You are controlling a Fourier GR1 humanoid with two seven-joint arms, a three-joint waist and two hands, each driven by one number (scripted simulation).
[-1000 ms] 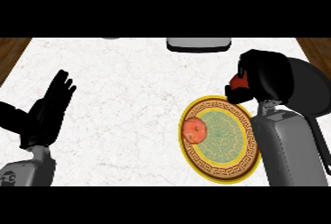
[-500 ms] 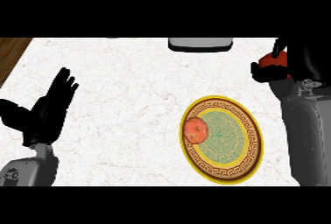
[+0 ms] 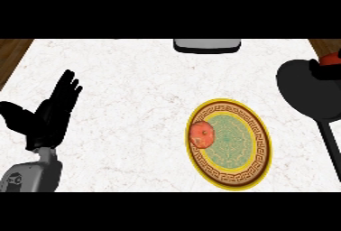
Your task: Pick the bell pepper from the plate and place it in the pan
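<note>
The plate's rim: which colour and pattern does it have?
The plate has a yellow edge and a brown band with a gold key pattern, seen in the head view.

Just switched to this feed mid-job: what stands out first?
The gold-rimmed plate lies right of centre, with a red-orange round item on its left side. At the right edge sits the black pan, a red item showing at its far rim. The left hand rests open at the left, fingers up.
</note>
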